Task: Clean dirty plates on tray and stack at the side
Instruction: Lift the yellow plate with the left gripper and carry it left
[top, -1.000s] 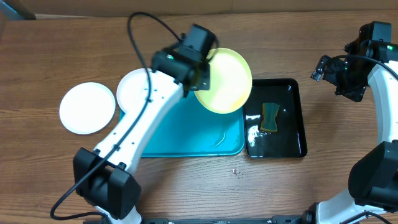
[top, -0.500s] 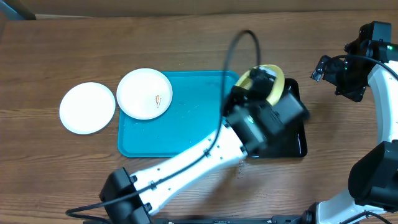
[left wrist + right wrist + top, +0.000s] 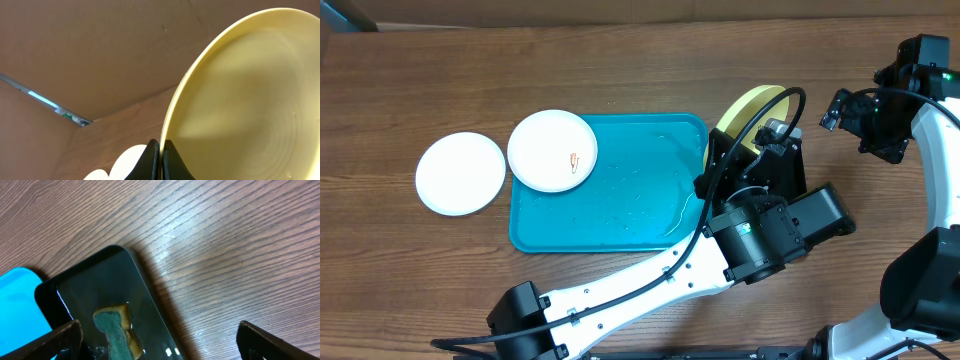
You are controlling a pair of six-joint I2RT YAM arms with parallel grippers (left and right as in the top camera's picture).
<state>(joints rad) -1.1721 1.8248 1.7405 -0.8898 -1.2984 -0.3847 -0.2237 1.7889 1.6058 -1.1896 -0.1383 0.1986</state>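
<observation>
My left gripper (image 3: pixel 757 140) is shut on the rim of the pale yellow-green plate (image 3: pixel 744 113) and holds it tilted on edge above the black tray. In the left wrist view the jaws (image 3: pixel 161 151) pinch the plate's edge (image 3: pixel 250 100). A white plate with an orange smear (image 3: pixel 552 150) sits on the far left corner of the turquoise tray (image 3: pixel 620 200). A second white plate (image 3: pixel 460 172) lies on the table left of the tray. My right gripper (image 3: pixel 865 118) is open and empty, hovering right of the black tray (image 3: pixel 160 347).
The glossy black tray (image 3: pixel 90 280), wet inside, holds a green-and-yellow sponge (image 3: pixel 115 330); my left arm covers most of it from overhead. A corner of the turquoise tray shows in the right wrist view (image 3: pixel 20 300). Bare wood lies around the trays.
My left arm has swung the yellow-green plate from above the turquoise tray rightward to above the black tray, now more on edge. The right arm has not moved.
</observation>
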